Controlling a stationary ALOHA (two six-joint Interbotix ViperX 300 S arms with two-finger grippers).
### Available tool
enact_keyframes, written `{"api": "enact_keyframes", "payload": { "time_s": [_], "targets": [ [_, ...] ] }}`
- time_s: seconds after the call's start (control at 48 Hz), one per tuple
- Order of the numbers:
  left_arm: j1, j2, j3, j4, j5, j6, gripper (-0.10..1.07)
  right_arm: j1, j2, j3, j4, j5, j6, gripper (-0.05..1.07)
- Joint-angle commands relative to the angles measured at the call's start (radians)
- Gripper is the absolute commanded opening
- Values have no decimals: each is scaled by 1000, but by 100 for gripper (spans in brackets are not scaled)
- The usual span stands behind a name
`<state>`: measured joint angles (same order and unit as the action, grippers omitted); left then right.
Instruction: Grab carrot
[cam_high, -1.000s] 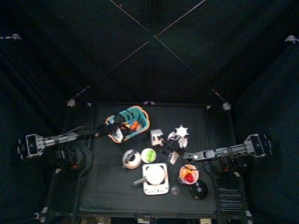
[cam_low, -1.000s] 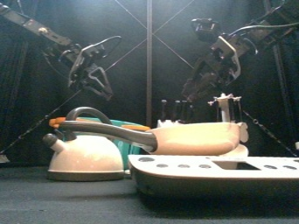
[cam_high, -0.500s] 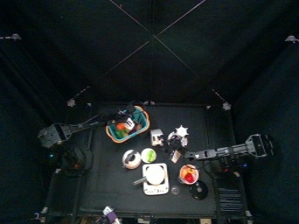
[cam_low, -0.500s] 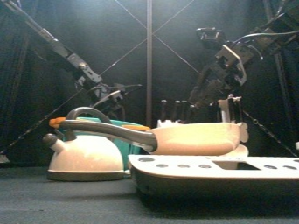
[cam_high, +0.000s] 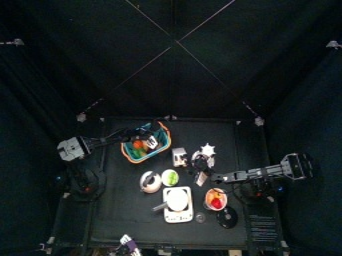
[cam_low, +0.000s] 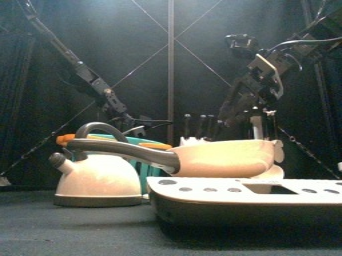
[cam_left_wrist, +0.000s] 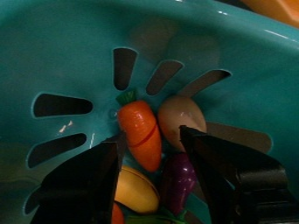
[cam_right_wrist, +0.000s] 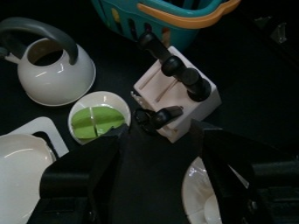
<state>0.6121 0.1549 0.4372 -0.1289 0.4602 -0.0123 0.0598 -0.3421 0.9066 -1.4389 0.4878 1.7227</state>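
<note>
Here the left pincer (cam_left_wrist: 149, 175) hangs inside the teal basket (cam_left_wrist: 82, 52), its two black jaws standing wide apart on either side of the carrot (cam_left_wrist: 142, 133), which lies on the slotted basket floor with its green tip at 12 o'clock. No jaw touches the carrot. Just beside it, at 3 o'clock, rests a pale beige rounded piece (cam_left_wrist: 181, 116); at 5 o'clock lies a dark purple piece (cam_left_wrist: 177, 172), and at 6 o'clock a yellow piece (cam_left_wrist: 135, 189). In the top view the left arm (cam_high: 83, 146) reaches from 9 o'clock into the basket (cam_high: 144, 142), which stands at about 10 o'clock on the bench (cam_high: 120, 205). The right pincer (cam_right_wrist: 163, 131) hovers over the bench at 3 o'clock, above a white block holding black-handled tools (cam_right_wrist: 176, 92); its jaws are apart. Near it lie a white kettle (cam_right_wrist: 49, 72), a bowl with green contents (cam_right_wrist: 100, 118) and a white plate (cam_right_wrist: 21, 171).
</note>
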Motion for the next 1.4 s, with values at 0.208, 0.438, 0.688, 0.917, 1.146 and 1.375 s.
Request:
{"api": "enact_keyframes", "payload": {
  "time_s": [0.208,0.438,0.688,0.917,1.146,1.375],
  "targets": [
    [-51,-32,-26,20,38,8,89,-5,-3,-9,-2,2,3,91],
    [-67,-20,-25,29,54,3,89,-8,9,-14,-2,2,3,91],
    [-72,-23,-32,41,87,12,89,-12,14,-14,-2,2,3,91],
    [-69,-5,-35,48,106,12,88,-14,25,-18,-2,2,3,91],
    [-66,12,-38,77,149,14,88,-18,28,-17,-2,2,3,91],
    [-66,8,-44,94,147,6,88,-20,29,-18,-2,2,3,91]
  ]
}}
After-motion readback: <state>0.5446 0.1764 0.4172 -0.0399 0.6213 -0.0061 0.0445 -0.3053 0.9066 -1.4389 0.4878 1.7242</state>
